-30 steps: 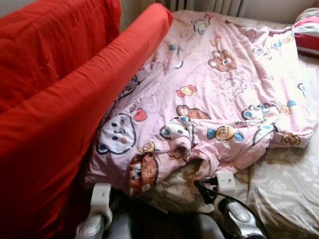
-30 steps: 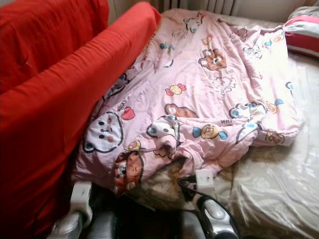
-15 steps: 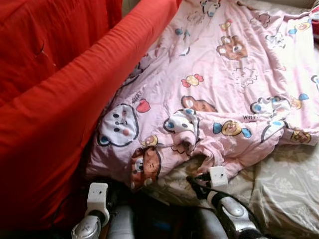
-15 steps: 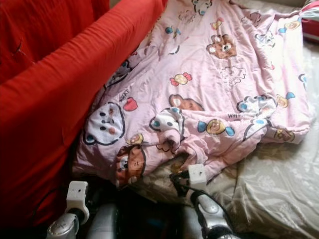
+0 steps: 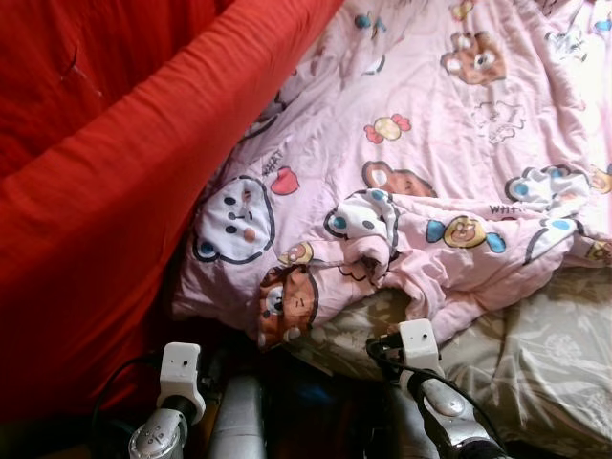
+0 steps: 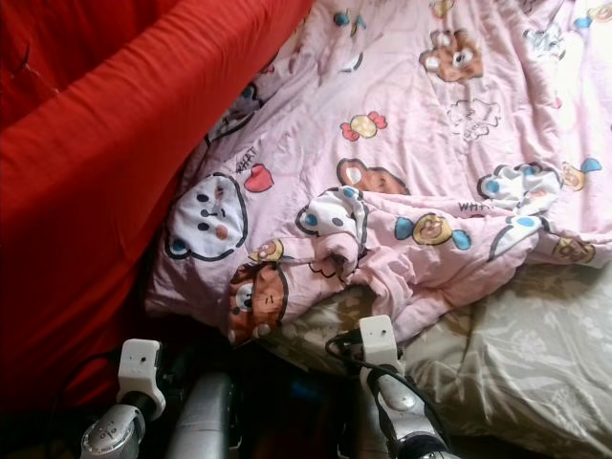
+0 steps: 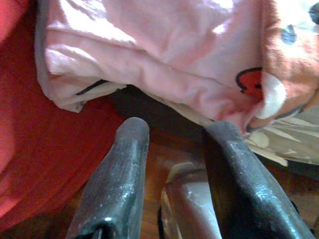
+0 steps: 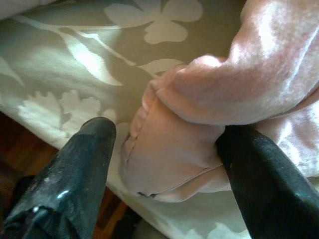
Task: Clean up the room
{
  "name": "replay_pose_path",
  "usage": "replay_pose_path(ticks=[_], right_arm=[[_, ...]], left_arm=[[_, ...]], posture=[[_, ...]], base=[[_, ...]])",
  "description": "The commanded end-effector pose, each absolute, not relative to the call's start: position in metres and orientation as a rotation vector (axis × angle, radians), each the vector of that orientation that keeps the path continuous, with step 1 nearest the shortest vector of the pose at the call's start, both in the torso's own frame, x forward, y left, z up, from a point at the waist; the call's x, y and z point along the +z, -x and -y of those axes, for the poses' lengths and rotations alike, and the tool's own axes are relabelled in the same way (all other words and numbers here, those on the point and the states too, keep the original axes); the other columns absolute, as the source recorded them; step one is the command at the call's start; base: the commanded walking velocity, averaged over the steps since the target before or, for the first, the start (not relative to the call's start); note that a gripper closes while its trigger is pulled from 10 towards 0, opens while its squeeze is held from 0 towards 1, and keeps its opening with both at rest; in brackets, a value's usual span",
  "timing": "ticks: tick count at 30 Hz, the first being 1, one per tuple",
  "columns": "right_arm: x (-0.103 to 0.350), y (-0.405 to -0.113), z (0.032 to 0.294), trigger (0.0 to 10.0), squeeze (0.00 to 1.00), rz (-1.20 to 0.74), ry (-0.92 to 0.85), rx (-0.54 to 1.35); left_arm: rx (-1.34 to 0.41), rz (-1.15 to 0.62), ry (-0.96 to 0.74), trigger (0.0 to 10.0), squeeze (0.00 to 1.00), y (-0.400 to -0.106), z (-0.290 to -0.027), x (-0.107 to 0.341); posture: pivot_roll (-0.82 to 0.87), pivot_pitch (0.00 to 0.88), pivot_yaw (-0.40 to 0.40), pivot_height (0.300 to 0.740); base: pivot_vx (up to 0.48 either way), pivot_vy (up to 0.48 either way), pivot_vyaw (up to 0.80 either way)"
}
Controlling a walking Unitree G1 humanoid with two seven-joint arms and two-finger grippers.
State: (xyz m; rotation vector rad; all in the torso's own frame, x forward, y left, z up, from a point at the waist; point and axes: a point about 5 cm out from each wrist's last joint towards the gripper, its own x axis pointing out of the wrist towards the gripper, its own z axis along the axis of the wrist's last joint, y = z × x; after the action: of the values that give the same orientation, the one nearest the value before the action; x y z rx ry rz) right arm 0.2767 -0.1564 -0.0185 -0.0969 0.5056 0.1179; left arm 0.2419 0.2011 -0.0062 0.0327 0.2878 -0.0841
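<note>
A rumpled pink quilt printed with cartoon bears, cats and candies (image 5: 449, 143) lies spread across a bed covered by a beige sheet with a pale flower pattern (image 5: 555, 354). Along the robot's left side of the bed runs a thick red fabric-covered bolster or sofa edge (image 5: 115, 191), and the quilt's left border is tucked against it. The quilt's near edge is bunched into folds near the foot of the bed, with one lumpy corner hanging over the sheet just in front of the right arm.

The right hand (image 8: 164, 164) is at the near edge of the bed, its two black fingers (image 8: 75, 169) spread apart on either side of that folded pink corner; the fold sits between them, close to or touching the far finger, but they are not pressed onto it. Below the sheet's edge a strip of dark wooden floor (image 8: 20, 154) shows.

The left hand (image 7: 174, 159) is lower, near the bed's corner beside the red fabric, its fingers (image 7: 119, 174) spread and holding nothing, pointing toward the quilt's overhanging edge where an orange bear face with a black nose is printed.
</note>
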Motion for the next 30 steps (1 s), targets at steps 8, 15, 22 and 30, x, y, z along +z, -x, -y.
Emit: replay_pose_path(ticks=[8,15,22,30], right_arm=[[-0.029,-0.264,0.166,0.3,0.00,-0.561,0.150,0.092],[-0.028,-0.266,0.164,0.0,0.00,-0.556,0.147,0.086],[-0.029,-0.265,0.163,0.0,0.00,-0.554,0.133,0.073],[-0.032,-0.259,0.166,0.0,0.00,-0.545,0.111,0.056]], left_arm=[[-0.096,-0.350,-0.017,10.0,0.00,-0.229,-0.198,-0.015],[-0.093,-0.357,-0.027,10.0,0.00,-0.236,-0.200,-0.012],[-0.081,-0.384,-0.025,10.0,0.00,-0.238,-0.199,-0.016],[-0.060,-0.431,-0.020,10.0,0.00,-0.241,-0.199,-0.023]], posture=[[0.15,0.389,0.015,0.639],[0.14,0.359,0.015,0.639],[0.13,0.331,0.008,0.639],[0.11,0.286,-0.004,0.639]], base=[[0.000,0.000,0.00],[0.000,0.000,0.00],[0.000,0.000,0.00],[0.000,0.000,0.00]])
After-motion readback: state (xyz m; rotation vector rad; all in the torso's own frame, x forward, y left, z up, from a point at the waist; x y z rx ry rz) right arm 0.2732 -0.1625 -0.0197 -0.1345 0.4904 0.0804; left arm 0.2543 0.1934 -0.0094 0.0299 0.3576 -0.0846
